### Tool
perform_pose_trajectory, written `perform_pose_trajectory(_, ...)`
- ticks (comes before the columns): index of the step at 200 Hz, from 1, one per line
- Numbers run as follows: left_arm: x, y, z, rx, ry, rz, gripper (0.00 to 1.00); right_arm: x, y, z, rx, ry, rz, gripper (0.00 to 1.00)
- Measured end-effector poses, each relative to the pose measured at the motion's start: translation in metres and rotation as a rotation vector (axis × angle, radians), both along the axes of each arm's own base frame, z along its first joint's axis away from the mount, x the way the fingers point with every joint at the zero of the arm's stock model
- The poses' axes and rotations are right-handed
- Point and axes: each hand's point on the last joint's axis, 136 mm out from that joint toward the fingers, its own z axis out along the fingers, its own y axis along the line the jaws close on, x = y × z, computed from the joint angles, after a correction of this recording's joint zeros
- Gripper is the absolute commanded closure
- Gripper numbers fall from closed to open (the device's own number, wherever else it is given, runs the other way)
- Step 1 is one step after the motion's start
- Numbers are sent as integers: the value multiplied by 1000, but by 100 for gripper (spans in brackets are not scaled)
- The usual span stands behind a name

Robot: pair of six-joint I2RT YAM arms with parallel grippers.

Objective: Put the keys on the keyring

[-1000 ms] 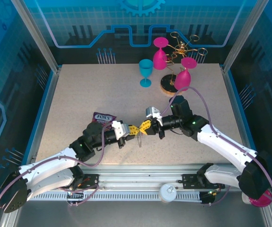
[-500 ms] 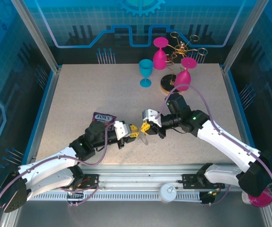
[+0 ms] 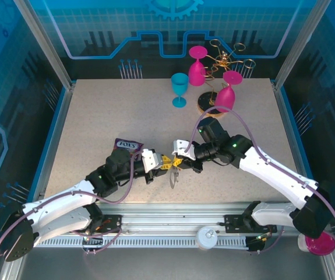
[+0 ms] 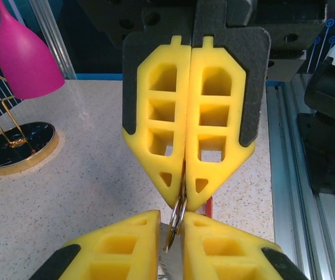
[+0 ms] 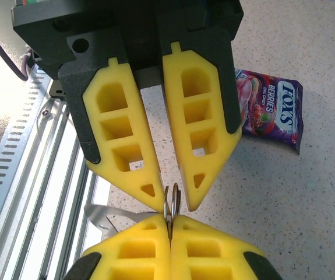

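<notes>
Top external showed us that over the last second the right gripper (image 3: 179,159) had barely shifted. Its tips now met the left gripper (image 3: 166,163) above the table (image 3: 109,111), with the keyring (image 3: 173,174) dangling as a thin grey loop just beneath them. We counted two arms, three stemmed glasses, one of them a teal glass (image 3: 179,88) and two of them pink glasses (image 3: 197,63), one gold wire rack (image 3: 225,60) and one purple snack packet (image 3: 127,144). Left wrist showed the left gripper's jaws, lately pressed together, standing a narrow gap apart with the keyring's wire rings (image 4: 179,211) between them; whether they bore on the wire we could not tell. Opposite, the right gripper's pads (image 4: 214,116) were closed flat on those same rings, and one red sliver beside them we took for the tag of the keys (image 4: 209,204). Right wrist agreed: the right pads were clamped on the wire, the left tips sat loosely around it, and at least two rings lay side by side. We judged this a regrip in mid-threading, the keys not yet clearly on.
</notes>
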Motion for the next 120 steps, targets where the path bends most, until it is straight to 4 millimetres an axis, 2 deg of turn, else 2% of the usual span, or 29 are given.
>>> perform_pose_trajectory(30,0,-1,-5,16,15,-4,87,1,1,-5,-24,4,-5,100)
perform_pose_trajectory(51,-1,-1,-9,29,24,-9,100,2,2,-8,-50,6,-7,100)
perform_pose_trajectory(75,-2,-1,-12,41,20,-15,100,2,1,-10,-65,13,-10,100)
perform_pose_trajectory(80,-2,-1,-11,41,19,-15,100,2,1,-10,-65,13,-11,95)
perform_pose_trajectory(86,-2,-1,-11,40,18,-15,100,3,1,-9,-61,16,-16,82)
perform_pose_trajectory(99,-1,-1,-8,31,9,-13,100,4,1,-8,-34,28,-35,67)
perform_pose_trajectory(107,-1,-1,-6,23,0,-14,100,6,0,-6,-5,33,-48,61)
perform_pose_trajectory(120,-1,-2,0,7,-18,-14,100,7,-4,0,53,54,-77,58)
